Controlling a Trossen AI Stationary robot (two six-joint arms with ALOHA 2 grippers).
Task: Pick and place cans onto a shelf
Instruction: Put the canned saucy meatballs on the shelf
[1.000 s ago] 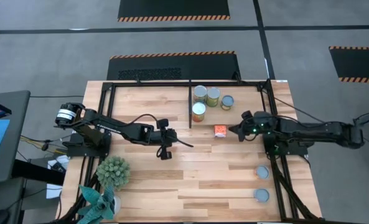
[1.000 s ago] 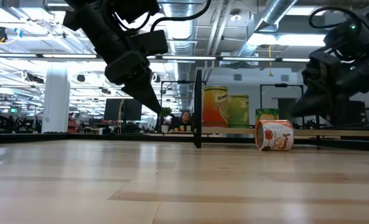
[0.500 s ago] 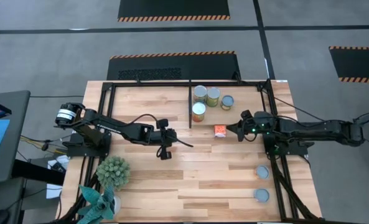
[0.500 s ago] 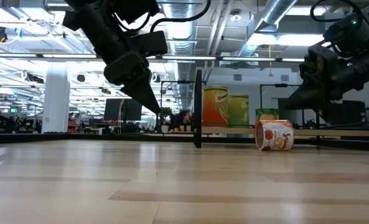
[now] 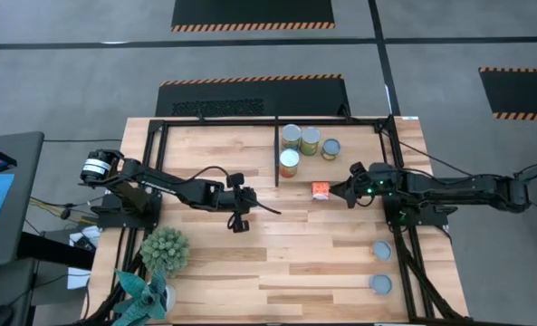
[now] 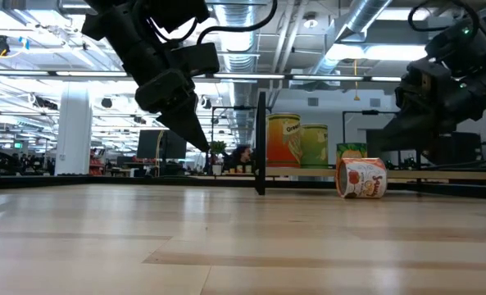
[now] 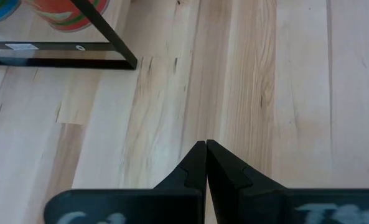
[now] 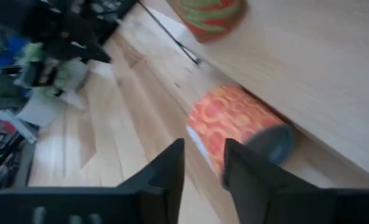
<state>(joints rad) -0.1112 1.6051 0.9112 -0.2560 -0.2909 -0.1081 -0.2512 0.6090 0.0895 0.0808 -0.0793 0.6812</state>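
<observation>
Cans are spread over two parts of the wooden table (image 5: 250,263) in the high view: four upright ones stand inside the shelf (image 5: 277,120) frame just right of its central divider bar, a green-topped can (image 5: 291,136) and a yellow-green can (image 5: 311,140) at the upper middle of the frame, an orange-yellow can (image 5: 289,163) just below them, and a fourth can (image 5: 330,148) with a silver top a little further right. An orange-labelled can (image 5: 321,190) lies on its side on the planks below that group, near the middle right of the frame. The right gripper (image 5: 339,191) sits just beside it on the right, fingers parted with a clear gap between them in its wrist view, the orange can lying just ahead of the fingertips (image 8: 172,152) and not held; whether they touch it cannot be told. Two more silver-topped cans (image 5: 381,251) stand at the lower right of the high view, one below the other, well apart from the shelf. The left gripper (image 5: 274,212) hangs over bare planks at the centre of the frame, its fingers pressed together and holding nothing. A spiky green potted plant (image 5: 165,250) stands at the lower left.
</observation>
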